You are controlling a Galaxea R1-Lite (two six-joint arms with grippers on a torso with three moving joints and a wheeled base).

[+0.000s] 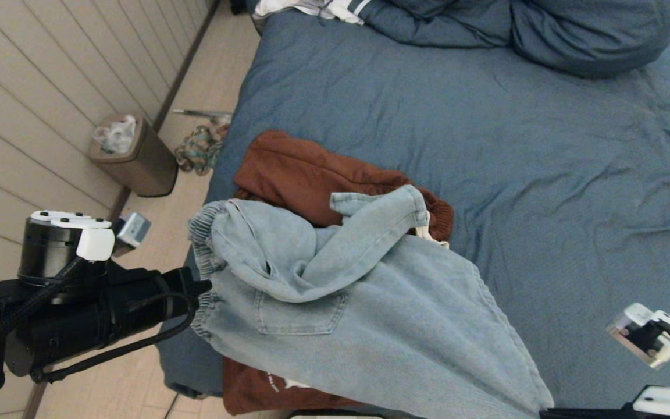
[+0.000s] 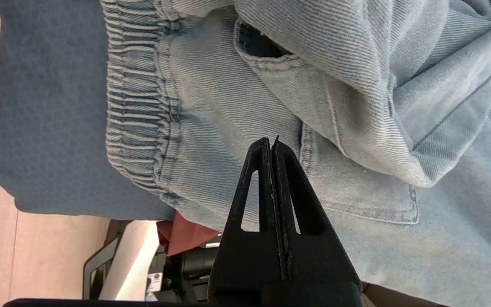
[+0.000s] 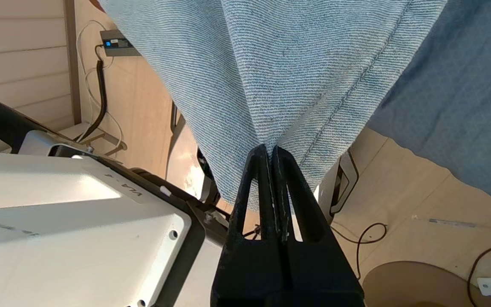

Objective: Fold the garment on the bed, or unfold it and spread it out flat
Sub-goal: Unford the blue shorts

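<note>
1. Head view: left gripper (image 2: pixel 272 143), clenched on nothing, hovers over the jeans' (image 1: pixel 335 302) waistband at the bed's (image 1: pixel 544 163) near left corner.
2. Right gripper (image 3: pixel 271 149) pinches the jeans' hem off the near edge.
3. Bin (image 1: pixel 137 157) holds crumpled plastic.

Faded denim garment (image 1: pixel 370 314), matt cloth

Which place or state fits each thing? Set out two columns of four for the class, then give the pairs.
1 denim trousers
2 rust-brown garment
3 right gripper
4 waste bin

A on the floor by the wall
B shut on a denim corner
C under the denim
D crumpled on top, at the bed edge

Pairs: 1-D, 2-C, 3-B, 4-A
</note>
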